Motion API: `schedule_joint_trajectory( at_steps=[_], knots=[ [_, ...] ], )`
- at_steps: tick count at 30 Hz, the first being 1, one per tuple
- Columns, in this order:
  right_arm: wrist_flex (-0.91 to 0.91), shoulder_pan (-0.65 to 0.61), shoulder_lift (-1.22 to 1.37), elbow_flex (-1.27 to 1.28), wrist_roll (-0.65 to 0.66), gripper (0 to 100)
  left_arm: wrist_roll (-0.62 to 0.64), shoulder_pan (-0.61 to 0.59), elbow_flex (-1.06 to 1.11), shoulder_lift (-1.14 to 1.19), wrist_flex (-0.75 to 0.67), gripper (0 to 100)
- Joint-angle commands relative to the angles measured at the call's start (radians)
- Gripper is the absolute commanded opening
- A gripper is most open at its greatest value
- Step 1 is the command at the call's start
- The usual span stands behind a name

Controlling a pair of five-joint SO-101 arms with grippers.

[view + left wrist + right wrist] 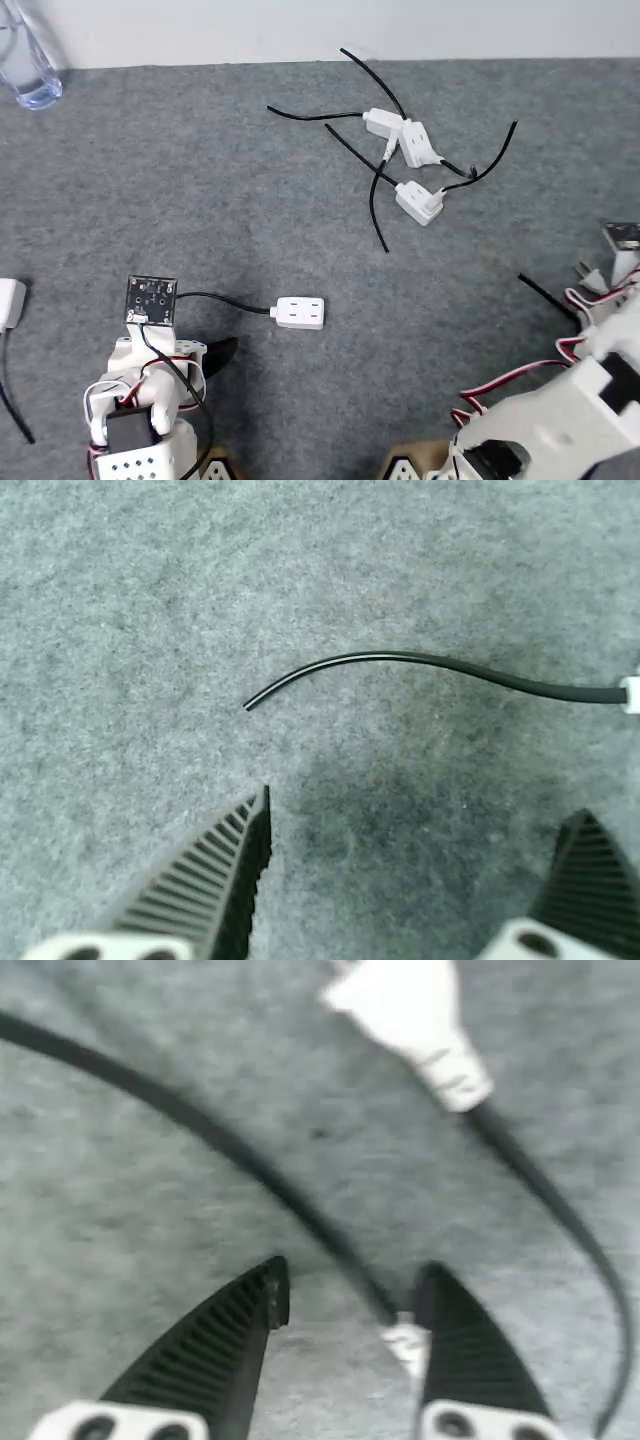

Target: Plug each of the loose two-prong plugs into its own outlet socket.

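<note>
Item 1, left gripper (410,880): jaws spread wide, nothing held, hanging low over the grey felt table top (180,190) at the near left. The loose end of a thin black lead (400,660) lies on the felt just beyond its ribbed fingers (232,870), touching neither.

Item 2, right gripper (345,1320): jaws partly open, not clamped on anything, low at the right edge of the table. A black cord (200,1125) runs across the gap between the fingers and ends at a small white piece just beside one of them; whether it touches the finger cannot be told. A white plug (405,1005) lies just beyond, its own cord trailing away.

Item 3, outlet socket (300,313): white, flat on the felt, near centre, just right of the left arm, joined to the thin black lead.

Item 4, far cluster (413,143): three white plug or socket bodies with tangled black cords, far and right of centre, well apart from both arms; two touch each other, and which is plug or socket cannot be told.

Item 5, white block (8,302) with a black cord, at the left edge.

Item 6, clear container (28,62), far left corner
</note>
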Motion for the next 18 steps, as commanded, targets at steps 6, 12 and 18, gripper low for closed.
schedule_joint_trajectory(
  at_steps=[6,12,18],
  knots=[
    [-0.008,0.068,0.041,-0.002,0.13,7.9,0.006,-0.003,-0.004,-0.015,-0.011,42],
    [-0.002,0.077,0.058,0.003,0.127,0.7,0.006,-0.003,-0.004,-0.015,-0.011,42],
    [0.124,0.068,0.019,-0.005,0.112,0.7,0.006,-0.002,-0.004,-0.015,-0.011,42]
  ],
)
